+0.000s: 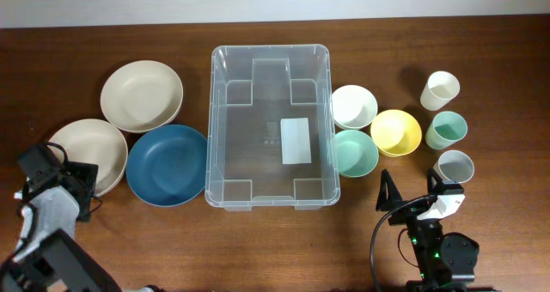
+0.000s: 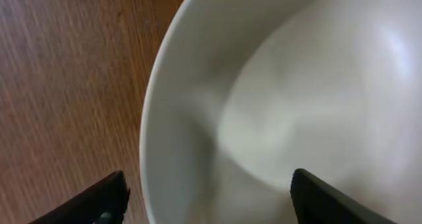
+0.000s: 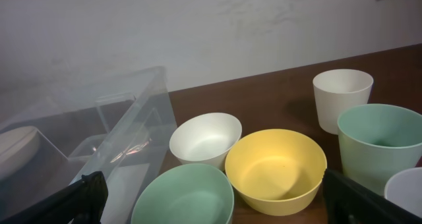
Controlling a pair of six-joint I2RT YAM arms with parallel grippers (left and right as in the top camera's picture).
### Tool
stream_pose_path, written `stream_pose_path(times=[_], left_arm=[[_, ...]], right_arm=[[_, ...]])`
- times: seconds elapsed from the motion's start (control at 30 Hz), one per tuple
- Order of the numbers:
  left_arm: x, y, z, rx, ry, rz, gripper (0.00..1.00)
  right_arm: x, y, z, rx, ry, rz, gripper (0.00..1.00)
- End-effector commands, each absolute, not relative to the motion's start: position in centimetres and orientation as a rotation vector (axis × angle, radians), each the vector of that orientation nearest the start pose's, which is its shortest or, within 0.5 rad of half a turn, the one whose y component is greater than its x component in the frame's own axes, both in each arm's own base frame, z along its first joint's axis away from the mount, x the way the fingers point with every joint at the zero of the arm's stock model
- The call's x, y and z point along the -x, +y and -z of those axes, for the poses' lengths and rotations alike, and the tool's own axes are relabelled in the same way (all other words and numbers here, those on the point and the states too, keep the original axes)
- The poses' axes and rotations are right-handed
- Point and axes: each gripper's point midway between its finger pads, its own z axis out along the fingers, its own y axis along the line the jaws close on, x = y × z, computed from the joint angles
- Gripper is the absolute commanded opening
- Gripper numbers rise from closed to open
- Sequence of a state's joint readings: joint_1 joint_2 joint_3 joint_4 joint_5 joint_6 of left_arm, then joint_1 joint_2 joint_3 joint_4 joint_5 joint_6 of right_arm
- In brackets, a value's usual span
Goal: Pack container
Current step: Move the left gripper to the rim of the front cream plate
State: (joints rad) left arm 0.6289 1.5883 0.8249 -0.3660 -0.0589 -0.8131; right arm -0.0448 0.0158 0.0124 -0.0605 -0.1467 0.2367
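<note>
Brown table (image 1: 498, 43) carried the clear container (image 1: 258, 155) at its centre, white label on the base. To its left lay a far cream dish (image 1: 142, 94), a near cream dish (image 1: 86, 146) and a blue dish (image 1: 168, 165); to its right sat white (image 1: 353, 106), mint (image 1: 354, 152) and yellow (image 1: 396, 132) bowls, then three cups (image 1: 447, 130). Left claw (image 2: 208, 176) was spread astride the near cream dish's rim with no pinch seen; right claw (image 1: 410, 193) hung spread wide near the mint bowl, clear of it.
</note>
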Motion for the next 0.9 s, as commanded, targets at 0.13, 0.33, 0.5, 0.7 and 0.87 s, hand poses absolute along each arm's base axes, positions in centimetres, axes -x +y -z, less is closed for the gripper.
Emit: stream_pose_path(times=[0.13,0.33,0.5,0.7,0.87], left_arm=[[-26.9,22.5,-2.6,1.838,1.979,-0.044,0.66],[-25.0,24.3,-2.5,1.918,1.917,-0.067,0.36],[-24.3,24.7,-2.4,1.943,1.902,-0.075,0.29],[-24.3,24.7,-2.4,1.940,1.905,-0.076,0.17],[-24.4,24.8,-2.5,1.936,1.901,-0.075,0.01]], right_arm=[[-24.6,1.5,-15.8,-0.122,1.642,-0.276,0.99],[-24.6,1.5,-15.8,-0.121,1.642,-0.276,0.99],[-24.6,1.5,-15.8,-0.121,1.642,-0.276,0.99],[-24.6,1.5,-15.8,-0.122,1.642,-0.276,0.99],[-24.6,1.5,-15.8,-0.122,1.642,-0.276,0.99]])
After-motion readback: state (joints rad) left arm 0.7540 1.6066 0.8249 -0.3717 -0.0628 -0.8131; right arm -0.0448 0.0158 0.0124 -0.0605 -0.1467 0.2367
